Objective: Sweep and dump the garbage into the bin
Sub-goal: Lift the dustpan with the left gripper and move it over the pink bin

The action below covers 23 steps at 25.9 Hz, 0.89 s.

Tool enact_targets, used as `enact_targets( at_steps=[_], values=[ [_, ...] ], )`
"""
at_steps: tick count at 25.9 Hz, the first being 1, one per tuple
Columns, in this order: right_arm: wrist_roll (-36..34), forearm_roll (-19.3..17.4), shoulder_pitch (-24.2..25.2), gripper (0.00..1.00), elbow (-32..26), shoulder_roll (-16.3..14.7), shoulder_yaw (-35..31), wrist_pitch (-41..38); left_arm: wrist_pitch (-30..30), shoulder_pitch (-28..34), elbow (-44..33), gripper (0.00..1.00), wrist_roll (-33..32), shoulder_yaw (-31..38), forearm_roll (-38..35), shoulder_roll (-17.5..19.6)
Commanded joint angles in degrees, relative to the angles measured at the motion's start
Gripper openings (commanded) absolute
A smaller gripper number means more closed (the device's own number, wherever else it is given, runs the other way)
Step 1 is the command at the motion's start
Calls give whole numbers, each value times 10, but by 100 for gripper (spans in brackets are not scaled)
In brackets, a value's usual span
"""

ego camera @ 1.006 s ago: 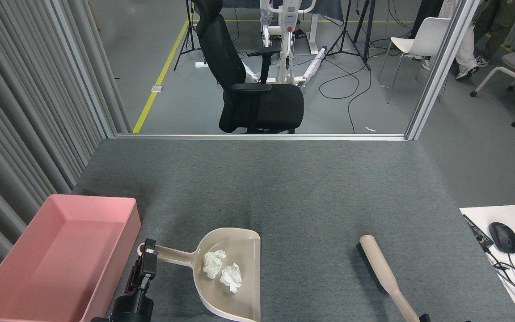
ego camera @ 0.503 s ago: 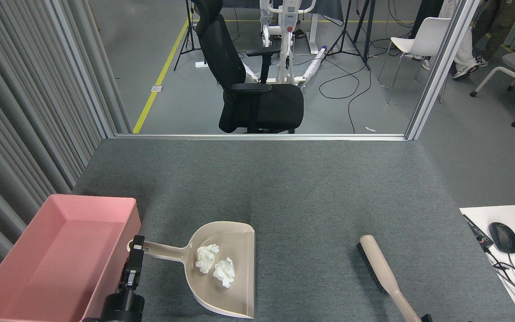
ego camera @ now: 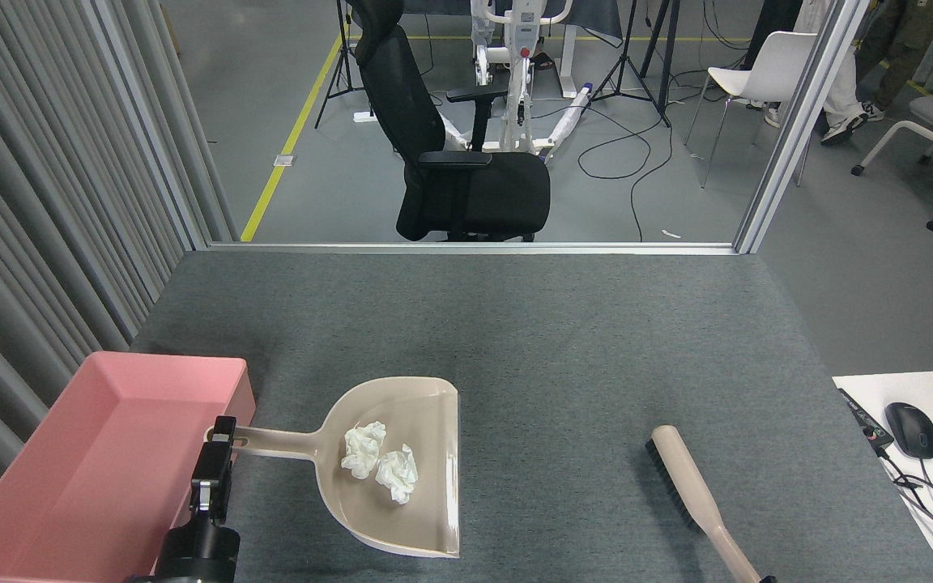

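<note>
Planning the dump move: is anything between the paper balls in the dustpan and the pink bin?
Nothing loose. Only the bin's near wall lies between; the garbage in the dustpan must clear it. The left pincer holds the handle there.

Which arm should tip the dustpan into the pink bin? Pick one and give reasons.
Left. The left gripper is at the handle of the dustpan carrying both paper balls, right beside the pink bin. The right gripper isn't in view.

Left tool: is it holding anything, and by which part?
Yes: the left tool grips the dustpan by the end of its handle.
</note>
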Motion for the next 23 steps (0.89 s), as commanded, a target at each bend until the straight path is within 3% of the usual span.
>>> enact_targets(
  at_steps=[1, 6, 10, 23],
  values=[
    [0, 1, 0, 98, 0, 3, 1, 0, 28, 13, -46, 5, -8, 2, 35, 6],
    [0, 2, 7, 98, -1, 11, 2, -6, 79, 12, -69, 7, -19, 27, 44, 14],
    [-2, 2, 19, 98, 0, 11, 2, -7, 86, 12, -69, 8, -29, 51, 58, 37],
    [-3, 3, 26, 98, 0, 20, 4, -20, 103, 8, -67, 10, -31, 113, 140, 156]
  ],
)
